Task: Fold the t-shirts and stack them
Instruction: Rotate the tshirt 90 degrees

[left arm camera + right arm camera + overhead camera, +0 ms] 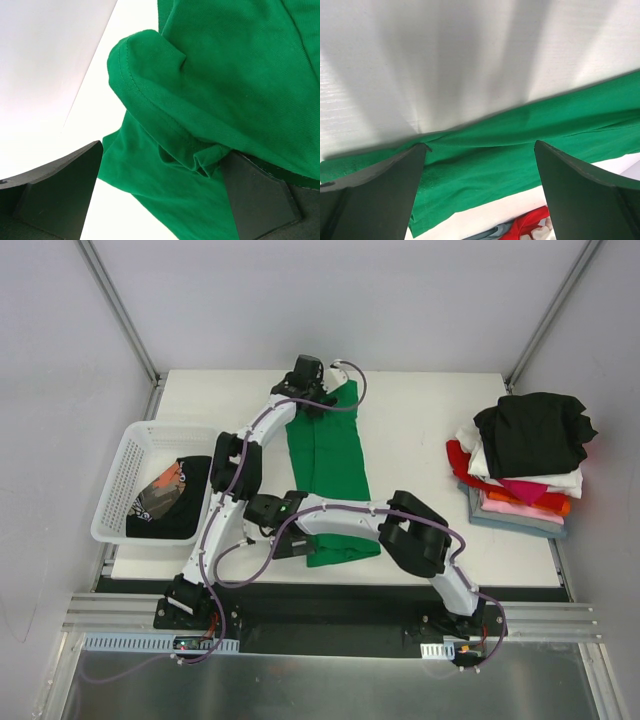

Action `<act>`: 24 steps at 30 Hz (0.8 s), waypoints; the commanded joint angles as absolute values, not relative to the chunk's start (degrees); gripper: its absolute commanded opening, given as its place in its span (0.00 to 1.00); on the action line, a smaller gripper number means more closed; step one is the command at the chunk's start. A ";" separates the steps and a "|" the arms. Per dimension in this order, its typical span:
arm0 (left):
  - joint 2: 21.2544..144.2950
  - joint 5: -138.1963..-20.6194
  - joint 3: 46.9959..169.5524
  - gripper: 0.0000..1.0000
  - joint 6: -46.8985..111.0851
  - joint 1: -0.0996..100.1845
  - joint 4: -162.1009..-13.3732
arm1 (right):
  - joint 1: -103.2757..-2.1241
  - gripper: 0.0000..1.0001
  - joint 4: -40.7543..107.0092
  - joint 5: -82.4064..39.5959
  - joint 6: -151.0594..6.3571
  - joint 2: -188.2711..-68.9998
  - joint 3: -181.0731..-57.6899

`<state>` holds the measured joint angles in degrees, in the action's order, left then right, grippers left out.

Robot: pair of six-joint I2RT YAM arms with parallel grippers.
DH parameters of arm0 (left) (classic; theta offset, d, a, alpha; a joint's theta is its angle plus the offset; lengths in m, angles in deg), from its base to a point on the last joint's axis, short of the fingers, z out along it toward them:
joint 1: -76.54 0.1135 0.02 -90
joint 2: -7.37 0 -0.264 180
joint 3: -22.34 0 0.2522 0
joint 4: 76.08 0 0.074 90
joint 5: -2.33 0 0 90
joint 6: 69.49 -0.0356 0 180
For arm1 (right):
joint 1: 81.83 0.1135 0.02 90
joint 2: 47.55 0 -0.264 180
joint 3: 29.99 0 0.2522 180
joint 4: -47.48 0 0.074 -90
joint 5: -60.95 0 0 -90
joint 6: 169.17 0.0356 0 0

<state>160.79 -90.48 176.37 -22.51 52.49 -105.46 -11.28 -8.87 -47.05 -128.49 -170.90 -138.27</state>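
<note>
A bright green t-shirt (330, 455) lies folded into a long strip down the middle of the white table (420, 420). My left gripper (318, 400) is at its far end, open. In the left wrist view (162, 195) the green cloth (225, 75) lies bunched between the jaws, a fold pressing against the right finger (260, 200). My right gripper (285, 538) is at the shirt's near left edge, open. In the right wrist view (480, 155) it straddles the green hem (520, 160). A stack of folded t-shirts (525, 460) with a black one on top sits at the right.
A white mesh basket (125, 475) stands at the left edge and holds a black shirt with orange and white print (165, 495). Red and grey cloth of the stack (530, 227) shows at the bottom of the right wrist view. Both arms cross over the table's middle.
</note>
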 commanded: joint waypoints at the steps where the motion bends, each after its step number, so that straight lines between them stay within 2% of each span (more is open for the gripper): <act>1: 155.56 -88.28 175.68 0.99 -20.71 49.38 -103.11 | -7.82 0.97 0.06 -40.64 -126.28 -174.91 -141.31; 12: 144.93 -91.00 172.43 0.99 -20.71 48.86 -103.20 | -6.77 0.96 2.96 -50.84 -127.33 -172.54 -139.72; 24: 134.11 -93.12 161.79 0.99 -21.85 48.51 -103.11 | -5.01 0.97 2.61 -52.95 -126.45 -170.60 -138.76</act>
